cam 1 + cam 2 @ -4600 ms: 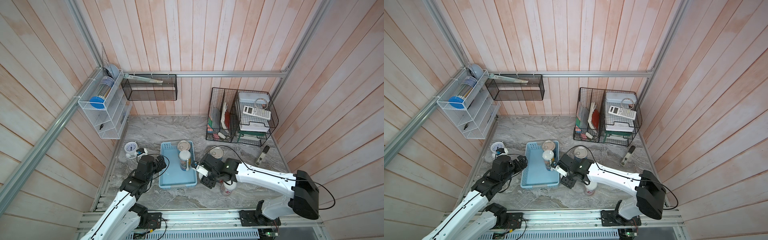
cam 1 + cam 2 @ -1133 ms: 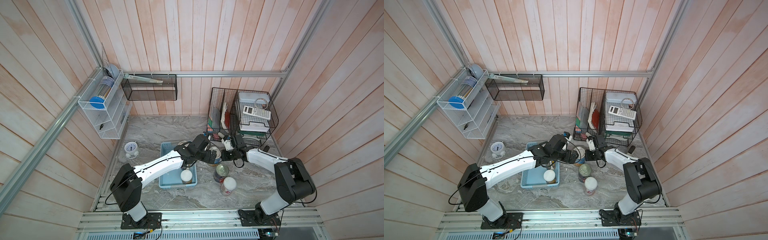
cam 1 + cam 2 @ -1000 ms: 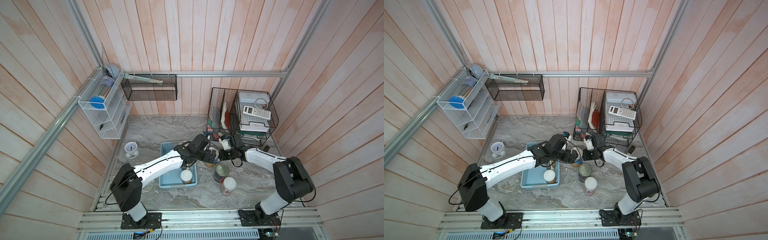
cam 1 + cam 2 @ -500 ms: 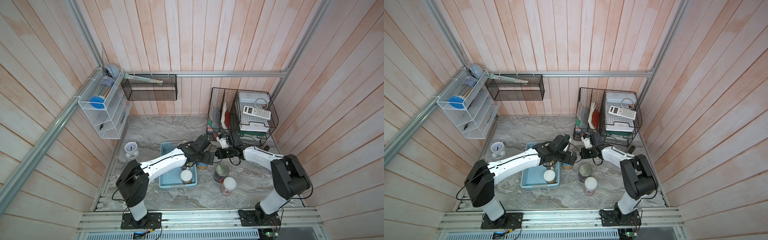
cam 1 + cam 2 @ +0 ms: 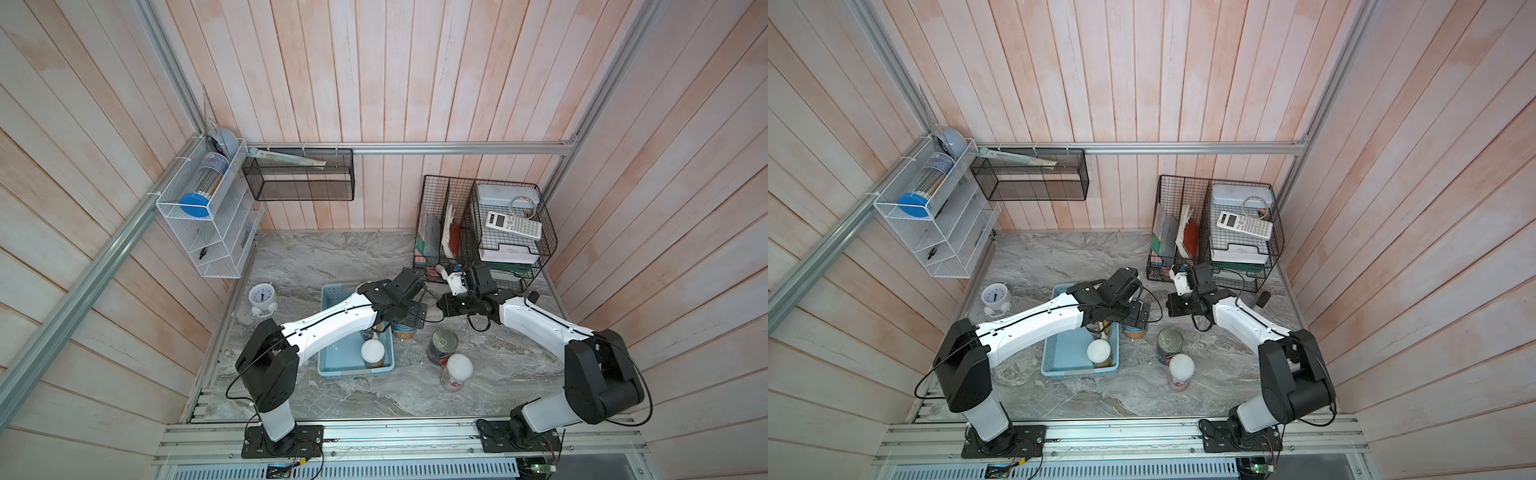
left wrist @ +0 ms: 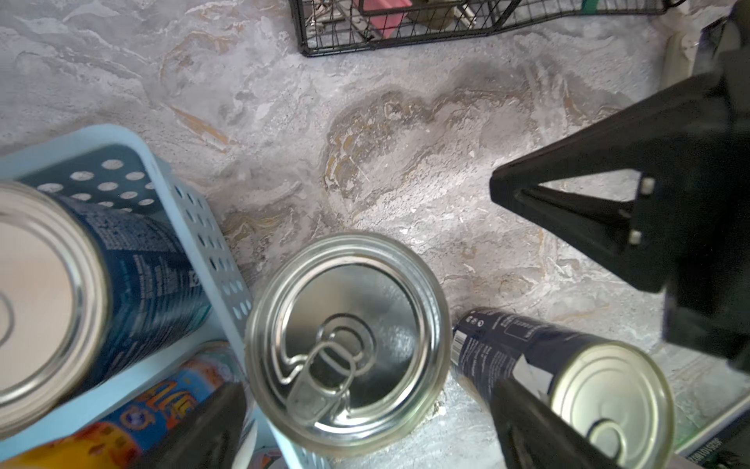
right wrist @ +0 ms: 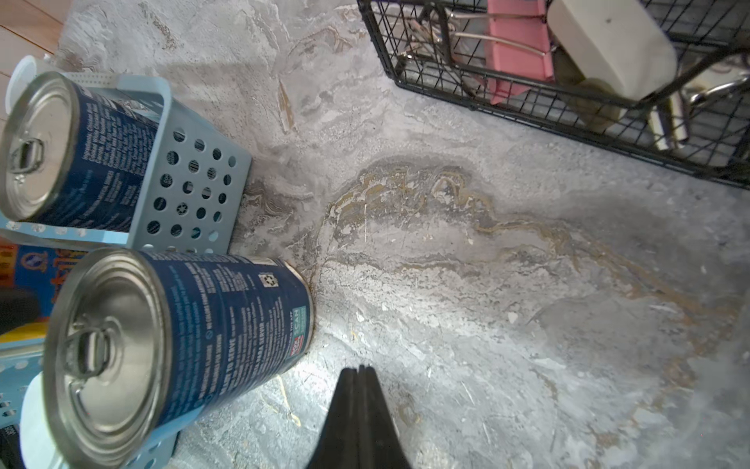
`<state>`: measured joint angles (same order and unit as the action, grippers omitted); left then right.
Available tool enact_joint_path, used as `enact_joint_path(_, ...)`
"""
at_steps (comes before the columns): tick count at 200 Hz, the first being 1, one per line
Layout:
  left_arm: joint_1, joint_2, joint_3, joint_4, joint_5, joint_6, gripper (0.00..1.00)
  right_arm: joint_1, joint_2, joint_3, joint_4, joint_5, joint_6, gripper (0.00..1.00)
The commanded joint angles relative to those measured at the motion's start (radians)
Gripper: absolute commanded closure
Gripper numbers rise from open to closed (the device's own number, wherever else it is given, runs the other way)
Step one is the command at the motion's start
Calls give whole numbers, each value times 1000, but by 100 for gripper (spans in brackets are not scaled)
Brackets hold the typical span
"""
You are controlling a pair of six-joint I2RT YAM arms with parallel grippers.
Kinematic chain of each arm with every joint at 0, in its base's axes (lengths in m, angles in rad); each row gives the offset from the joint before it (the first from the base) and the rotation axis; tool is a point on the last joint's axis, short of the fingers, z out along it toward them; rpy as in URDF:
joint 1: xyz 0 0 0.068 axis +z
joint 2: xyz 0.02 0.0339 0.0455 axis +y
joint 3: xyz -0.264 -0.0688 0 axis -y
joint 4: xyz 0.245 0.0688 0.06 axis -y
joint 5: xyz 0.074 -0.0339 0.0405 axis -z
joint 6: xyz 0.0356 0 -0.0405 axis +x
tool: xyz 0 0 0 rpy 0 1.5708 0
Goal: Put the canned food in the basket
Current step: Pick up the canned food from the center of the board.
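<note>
The light blue basket (image 5: 332, 291) (image 5: 1077, 371) holds a white-lidded can (image 5: 372, 351) and a blue-labelled tin (image 6: 134, 268) (image 7: 101, 162). Just outside its right wall stands a pull-tab tin (image 6: 345, 345) (image 5: 404, 331) (image 7: 211, 325). My left gripper (image 5: 409, 321) (image 6: 365, 434) is open above it, one finger on each side and neither pressing it. My right gripper (image 7: 359, 370) (image 5: 441, 306) is shut on nothing, low over the table to the tin's right. A dark-labelled tin (image 5: 442, 340) (image 6: 568, 377) and a white-lidded can (image 5: 457, 370) stand further right.
Black wire racks (image 5: 478, 232) filled with office things stand at the back right, close behind my right wrist. A small white clock (image 5: 262, 297) sits left of the basket. A white wire shelf (image 5: 208, 224) and a black mesh shelf (image 5: 299, 178) hang on the walls.
The pull-tab tin has slid left and forward to the basket's right wall, with my open left gripper over it. My shut right gripper has moved back toward the racks.
</note>
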<state>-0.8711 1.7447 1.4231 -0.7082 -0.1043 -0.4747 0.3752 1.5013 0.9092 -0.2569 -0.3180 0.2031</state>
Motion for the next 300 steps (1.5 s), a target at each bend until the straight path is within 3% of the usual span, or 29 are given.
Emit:
enact_joint_path(1, 3, 33, 38, -41, -59, 7, 0, 4, -11, -18, -18, 3, -15, 100)
enact_joint_path(140, 11, 197, 103, 7, -4, 40, 0, 4, -1, -36, 0, -5, -32, 100)
enact_joint_path(202, 8, 190, 110, 36, 34, 51, 40, 4, -1, -33, -2, 1, -39, 100)
enact_joint_path(224, 2, 166, 134, 29, 36, 61, 46, 4, -9, -33, -4, 7, -39, 100)
enact_joint_path(300, 10, -30, 343, -75, 8, 91, 50, 4, -18, -33, -5, 33, -40, 100)
